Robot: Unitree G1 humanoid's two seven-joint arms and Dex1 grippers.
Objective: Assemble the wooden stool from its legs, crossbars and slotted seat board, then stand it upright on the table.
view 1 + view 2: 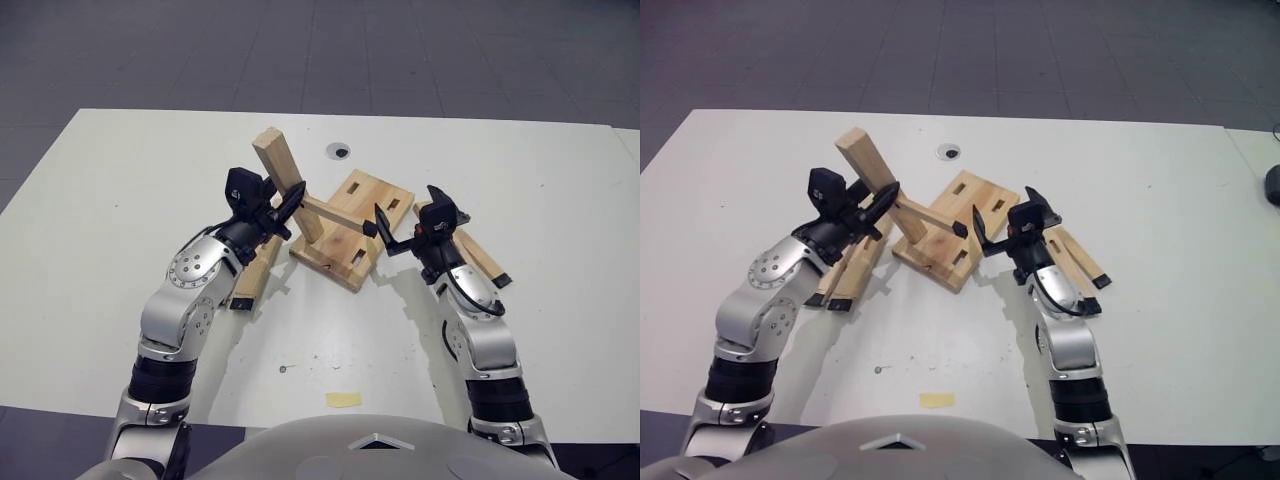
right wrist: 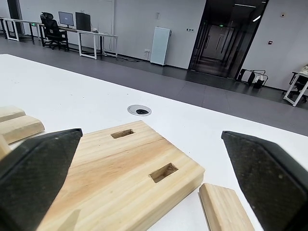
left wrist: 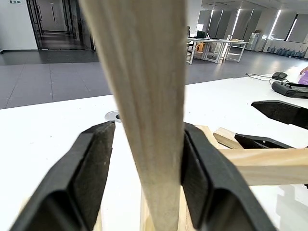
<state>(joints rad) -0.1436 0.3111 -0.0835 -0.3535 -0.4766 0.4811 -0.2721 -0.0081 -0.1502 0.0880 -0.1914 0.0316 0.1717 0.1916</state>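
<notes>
Both head eyes overlook the table [image 1: 100, 200]; wrist cameras sit close.

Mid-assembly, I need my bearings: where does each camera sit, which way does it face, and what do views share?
Left and right eye views: on the head, facing forward and down at the table; both arms show, left gripper on the leg, right gripper by the seat board.
Left wrist view: on the left wrist, facing along its jaws, shut on the leg.
Right wrist view: on the right wrist, facing between its open jaws onto the seat board.
Shared: both wrist views show the table's round port.
</notes>
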